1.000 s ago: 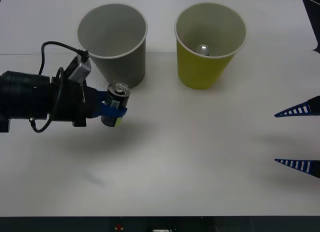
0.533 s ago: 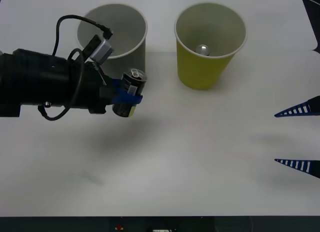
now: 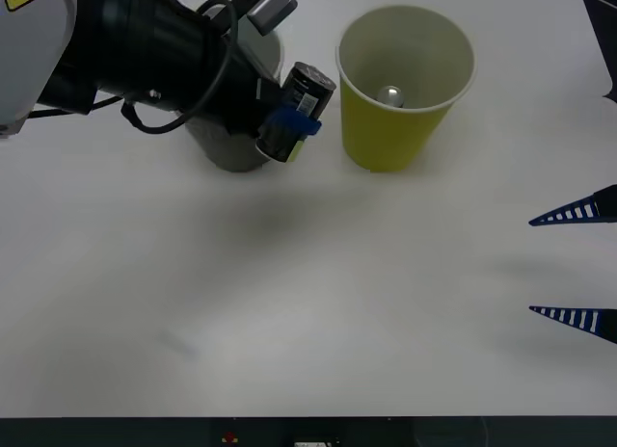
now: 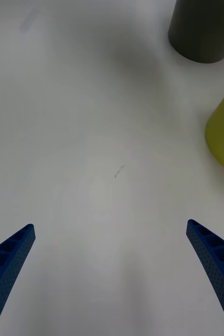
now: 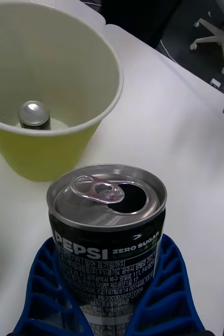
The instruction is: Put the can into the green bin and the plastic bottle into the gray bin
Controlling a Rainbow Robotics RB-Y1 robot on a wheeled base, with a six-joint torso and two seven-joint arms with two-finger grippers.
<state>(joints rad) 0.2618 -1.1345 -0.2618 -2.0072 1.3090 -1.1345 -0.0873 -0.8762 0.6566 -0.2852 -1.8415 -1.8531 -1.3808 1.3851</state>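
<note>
White worktop (image 3: 318, 302), wide bare stretch in front; office chair (image 5: 216, 31) on dark floor beyond its edge. My left jaws (image 3: 286, 134) clamp the can (image 3: 297, 108), now lifted between gray bin (image 3: 231, 150) and green bin (image 3: 405, 81), earlier lower beside gray. Right jaws (image 3: 576, 266) wide, parked at right.

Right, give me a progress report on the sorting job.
Done: a small silver-topped item already lies inside the green bin.
In hand: the left gripper holds the can, raised between the gray bin and the green one.
Left: dropping it in. The right gripper waits open.
</note>
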